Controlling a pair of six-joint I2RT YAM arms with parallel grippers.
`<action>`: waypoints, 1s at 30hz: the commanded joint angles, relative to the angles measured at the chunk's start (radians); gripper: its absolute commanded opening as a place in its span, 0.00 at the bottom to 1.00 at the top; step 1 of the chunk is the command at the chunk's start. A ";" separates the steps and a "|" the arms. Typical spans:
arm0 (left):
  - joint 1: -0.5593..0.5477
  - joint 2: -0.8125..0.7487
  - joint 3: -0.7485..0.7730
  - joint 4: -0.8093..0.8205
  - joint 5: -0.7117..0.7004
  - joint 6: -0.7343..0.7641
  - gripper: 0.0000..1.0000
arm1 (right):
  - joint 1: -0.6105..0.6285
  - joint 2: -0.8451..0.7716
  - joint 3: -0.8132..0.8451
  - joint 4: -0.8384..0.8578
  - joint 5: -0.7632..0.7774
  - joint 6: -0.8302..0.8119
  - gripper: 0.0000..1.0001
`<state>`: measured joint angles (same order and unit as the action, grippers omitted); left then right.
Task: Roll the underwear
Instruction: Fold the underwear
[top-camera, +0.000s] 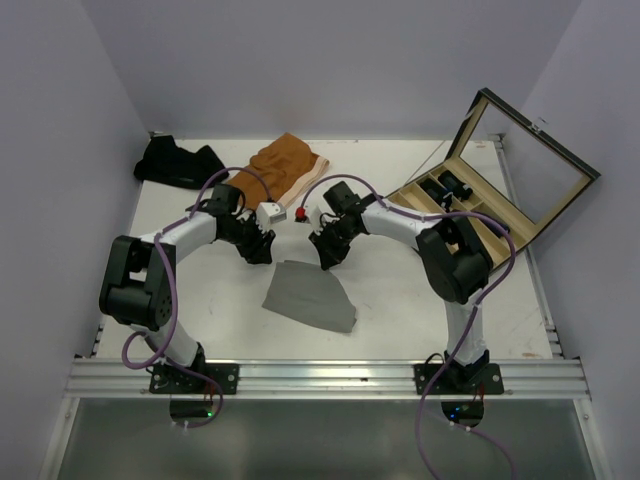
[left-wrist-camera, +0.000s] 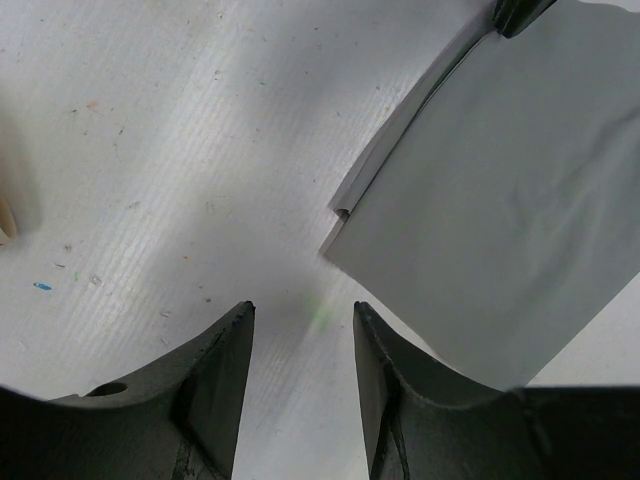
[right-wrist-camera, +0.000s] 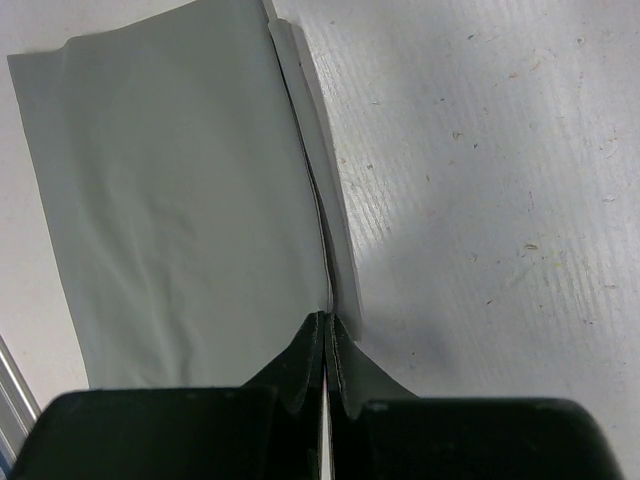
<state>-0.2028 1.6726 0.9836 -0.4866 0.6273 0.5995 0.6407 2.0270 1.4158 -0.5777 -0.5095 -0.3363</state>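
Note:
The light grey underwear lies flat in the middle of the table. My right gripper sits at its far right corner. In the right wrist view this gripper is shut, pinching the folded edge of the grey underwear. My left gripper hovers beside the far left corner. In the left wrist view it is open over bare table, with the grey underwear just to its right and nothing between the fingers. The rust-orange underwear and the black underwear lie at the back.
A wooden compartment box with its glass lid raised stands at the back right. The white table is walled on three sides, with a metal rail along the near edge.

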 joint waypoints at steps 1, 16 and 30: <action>0.009 -0.028 -0.002 0.025 0.032 0.025 0.49 | 0.002 -0.020 0.025 -0.004 -0.012 -0.013 0.00; 0.009 -0.025 0.003 0.029 0.041 0.020 0.49 | -0.013 -0.126 -0.083 -0.016 -0.018 -0.020 0.00; 0.011 -0.030 0.018 0.025 0.048 0.028 0.49 | -0.029 -0.129 -0.104 -0.011 -0.009 -0.023 0.00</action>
<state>-0.2028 1.6726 0.9836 -0.4866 0.6334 0.5999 0.6216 1.9472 1.3167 -0.5846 -0.5159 -0.3420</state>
